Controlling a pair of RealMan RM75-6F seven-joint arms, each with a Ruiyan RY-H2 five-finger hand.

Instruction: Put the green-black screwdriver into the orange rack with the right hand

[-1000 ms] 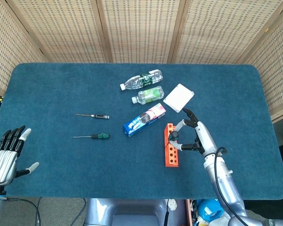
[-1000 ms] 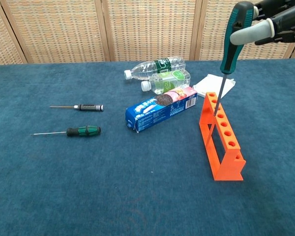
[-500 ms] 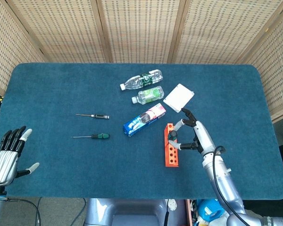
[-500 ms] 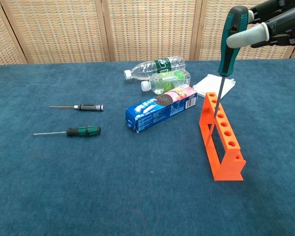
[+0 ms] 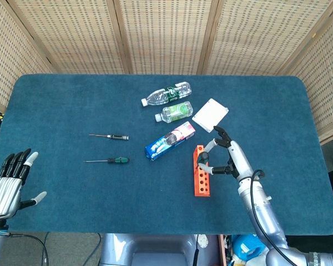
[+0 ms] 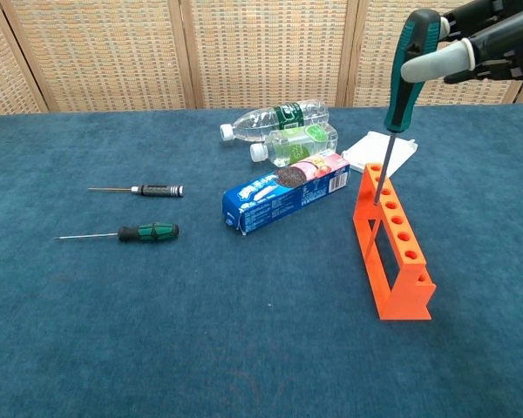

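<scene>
Right hand [image 6: 484,39] grips the green-black screwdriver [image 6: 404,74] by its handle, fingers wrapped round it, approx. upright w/ slight tilt. Vs 1 s ago the handle sits a bit further left and the shaft tip has shifted toward the far end of the orange rack [image 6: 390,244], now at one of the far holes; can't tell if it's inside. Left hand [image 5: 8,183] open, fingers spread, holding nothing, unchanged at table [image 5: 61,111] edge. A second green-handled screwdriver [image 6: 131,233] hasn't moved.
</scene>
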